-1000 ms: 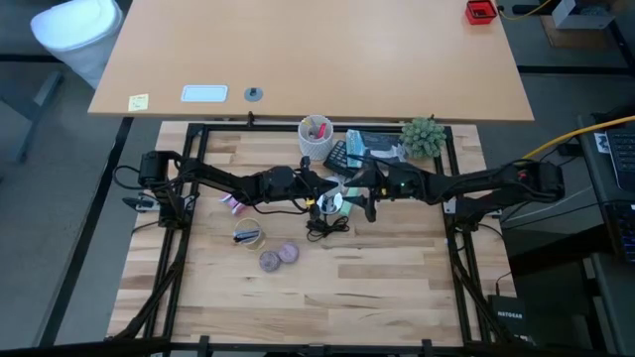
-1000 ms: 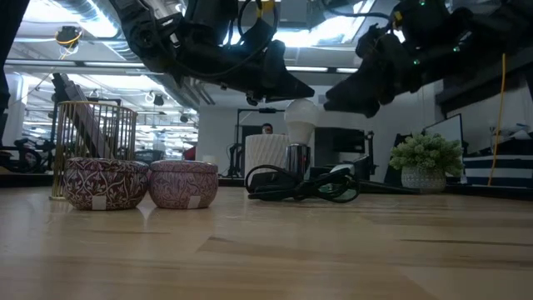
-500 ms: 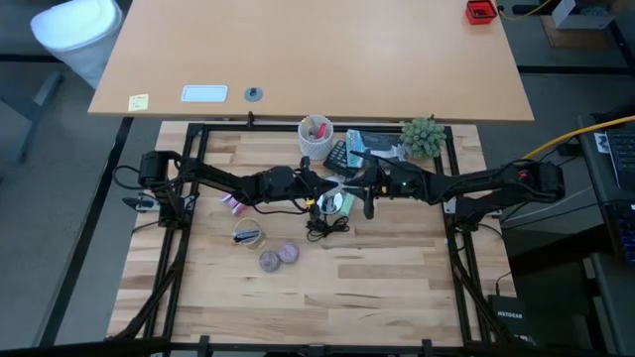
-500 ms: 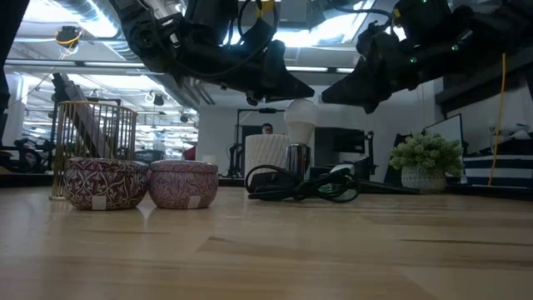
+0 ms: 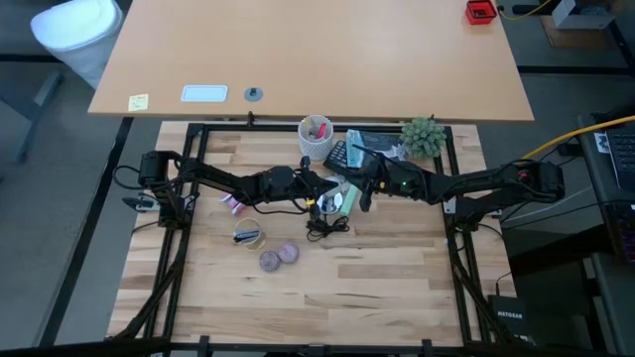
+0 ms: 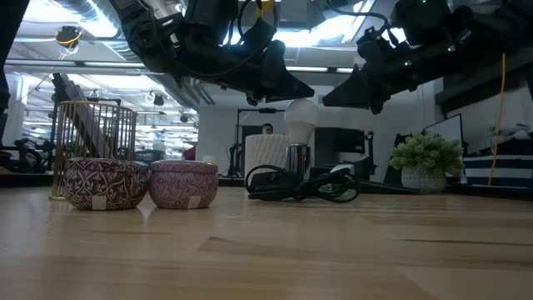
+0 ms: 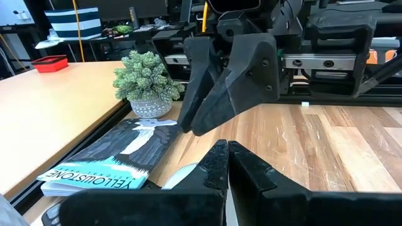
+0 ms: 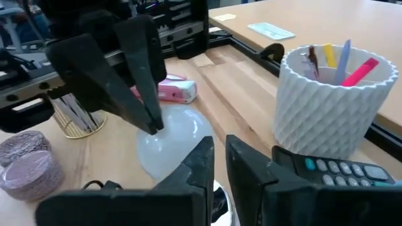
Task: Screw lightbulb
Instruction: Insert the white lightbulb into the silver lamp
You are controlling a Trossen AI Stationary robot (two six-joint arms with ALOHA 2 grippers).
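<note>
The white lightbulb (image 5: 337, 201) stands upright at the table's middle, globe up (image 6: 301, 117), over a silvery part and a black cord. My left gripper (image 5: 325, 194) reaches in from the table's left, shut, its tips at the globe's top (image 8: 151, 125). My right gripper (image 5: 360, 193) comes from the right and stands just beside the globe's upper right (image 6: 326, 100). Its fingers (image 8: 204, 157) are shut to a slim gap with nothing between them. The lower end of the lightbulb shows just above the cord. My left gripper's shut fingertips (image 8: 148, 119) meet the upper side of the lightbulb's globe (image 8: 164, 129). They come slanting down from the table's left. The lightbulb stays upright below them. My right gripper stands close against the globe's side; I cannot tell whether it touches.
Two purple tins (image 5: 279, 257) and a gold wire holder (image 5: 247, 234) stand near left of the lightbulb. A coiled black cord (image 5: 322, 228) lies just in front. A white pen cup (image 5: 316, 136), a calculator (image 5: 337, 155), a book (image 5: 372, 144) and a plant (image 5: 424, 136) line the far edge.
My right gripper has nearly shut from half open, and its fingers have tipped up and swung a little toward the far edge beside the lightbulb. The lightbulb and my left gripper have stayed where they were.
</note>
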